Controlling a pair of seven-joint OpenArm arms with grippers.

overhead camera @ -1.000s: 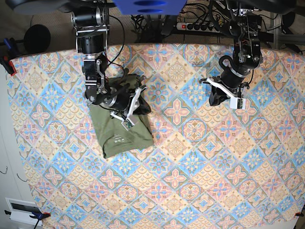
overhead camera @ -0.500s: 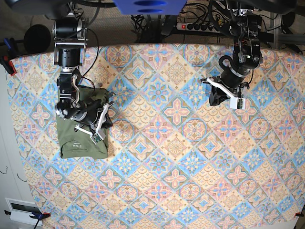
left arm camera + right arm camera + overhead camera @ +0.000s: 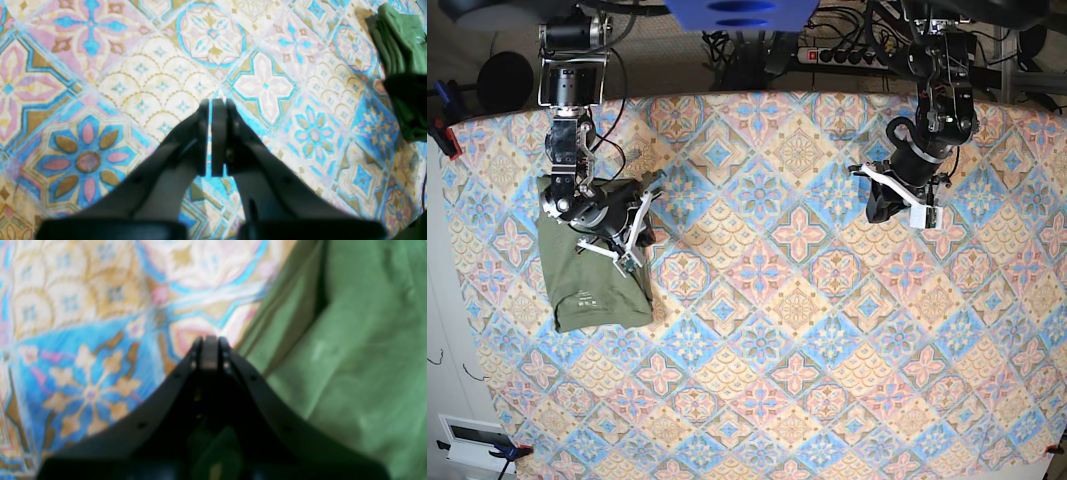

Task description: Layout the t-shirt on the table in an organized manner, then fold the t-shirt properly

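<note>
**Operator:** Which step is in hand, and where is the garment?

**Technician:** The t-shirt (image 3: pixel 592 275) lies as a compact folded rectangle near the table's (image 3: pixel 827 330) edge on the base view's left side, with its pale neck label facing up. Judged from that shape, folding appears complete or nearly so. The step in hand looks like final placement or tidying of the bundle.

**Operator:** State of the right gripper?

**Technician:** The right gripper (image 3: pixel 209 353) has its jaws pressed together. In the right wrist view its tip sits over the patterned cloth just beside the shirt's layered edge. No fabric is visible between the jaws, so it seems to hold nothing. Whether the tip touches the cloth cannot be told.

**Operator:** And the left gripper?

**Technician:** The left gripper (image 3: pixel 213 133) is likewise fully closed and empty. It is poised over bare table, well apart from the shirt, which appears only at the far corner of the left wrist view.

**Operator:** What does the next move call for?

**Technician:** Probably either a clean withdrawal of the right arm without dragging the top layer, or a light squaring of the bundle's edges. A snag on the folded edge could open the fold.
</note>
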